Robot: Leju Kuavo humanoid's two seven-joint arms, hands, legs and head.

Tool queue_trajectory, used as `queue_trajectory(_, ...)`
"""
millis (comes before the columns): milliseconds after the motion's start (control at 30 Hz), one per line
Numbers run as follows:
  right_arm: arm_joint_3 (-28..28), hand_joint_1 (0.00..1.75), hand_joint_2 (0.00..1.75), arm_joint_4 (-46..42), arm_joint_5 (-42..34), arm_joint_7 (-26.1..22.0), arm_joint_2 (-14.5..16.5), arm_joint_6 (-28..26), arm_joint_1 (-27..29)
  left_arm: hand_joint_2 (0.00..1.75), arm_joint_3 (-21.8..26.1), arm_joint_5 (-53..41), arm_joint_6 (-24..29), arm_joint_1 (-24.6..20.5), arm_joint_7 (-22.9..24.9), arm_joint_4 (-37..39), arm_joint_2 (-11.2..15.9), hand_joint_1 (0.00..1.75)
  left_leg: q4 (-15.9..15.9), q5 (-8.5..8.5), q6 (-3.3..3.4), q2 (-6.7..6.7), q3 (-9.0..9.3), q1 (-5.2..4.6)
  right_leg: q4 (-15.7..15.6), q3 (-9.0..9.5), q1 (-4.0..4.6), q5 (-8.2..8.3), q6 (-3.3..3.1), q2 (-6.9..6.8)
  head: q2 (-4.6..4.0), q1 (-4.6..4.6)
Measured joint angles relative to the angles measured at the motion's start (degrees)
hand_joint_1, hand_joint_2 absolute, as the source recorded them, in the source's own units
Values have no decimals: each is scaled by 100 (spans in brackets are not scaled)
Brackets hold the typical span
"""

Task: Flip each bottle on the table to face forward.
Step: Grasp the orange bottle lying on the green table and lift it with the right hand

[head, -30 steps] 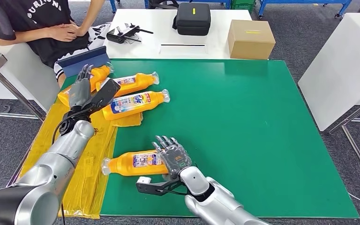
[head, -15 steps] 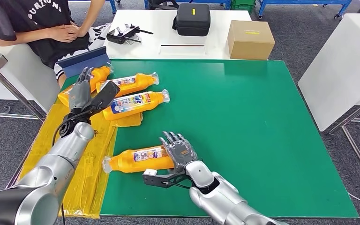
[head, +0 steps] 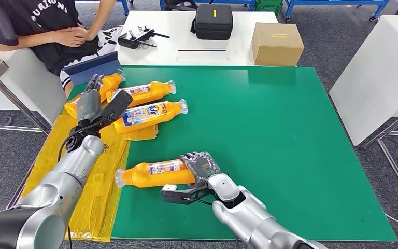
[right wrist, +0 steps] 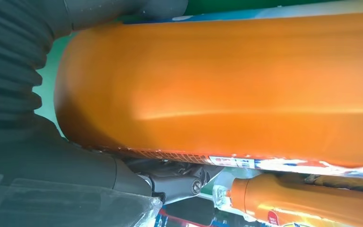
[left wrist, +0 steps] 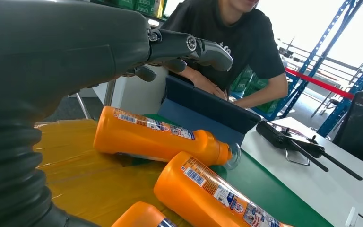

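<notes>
R robot hand (head: 201,166) grips near bottle (head: 153,174) base, on green mat (head: 269,135)

We read this as a robotics lab or workshop: grey carpet floor (head: 311,36), white work tables (head: 186,39) around a green mat (head: 269,135), blue metal racking (left wrist: 354,80), a black equipment case (head: 213,21), a cardboard box (head: 277,44), possibly a controller (head: 134,37).

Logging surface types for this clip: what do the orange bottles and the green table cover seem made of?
Orange bottles: likely glossy plastic, given the bright highlights on the one in the right hand, with printed paper or film labels. Green table cover: looks like a smooth, slightly glossy sheet, flat and with faint reflections.
</notes>
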Motion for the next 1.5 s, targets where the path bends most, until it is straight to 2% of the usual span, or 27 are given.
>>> queue_trajectory(733, -7, 175, 175, 41, -98, -102, -1, -74, -38, 175, 0, 47, 7, 10, -15, 0, 0, 0, 0, 0, 0, -1, -3, 0, -1, 0, 0, 0, 0, 0, 0, 1)
queue_trajectory(900, -200, 175, 175, -284, -341, -155, -55, -676, 181, 175, 40, 393, -63, 66, -300, -20, 22, 0, 0, 0, 1, -4, -15, 1, -1, -3, -2, 0, 0, -3, 0, 2)
queue_trajectory(1133, -947, 175, 175, -1626, -1004, -641, -258, -1747, 794, 175, 304, 1555, -715, 371, -1087, -405, 37, 0, 2, 1, 0, 0, -52, 8, 1, -36, -16, 1, 0, 3, 0, 1)
queue_trajectory(1300, -1491, 175, 175, -2226, -1152, -916, -287, -2517, 1049, 175, 336, 2016, -1001, 437, -1083, -741, 25, 0, 1, 0, 0, 0, -70, 8, 0, -50, -15, 1, 0, 2, 0, 1)
queue_trajectory(1500, -1878, 175, 175, -2372, -1286, -1173, -264, -2928, 1189, 175, 337, 2737, -1520, 389, -1220, -815, -11, 0, 1, 0, 0, 0, -71, 8, -1, -52, -15, 1, 0, 2, 0, 1)
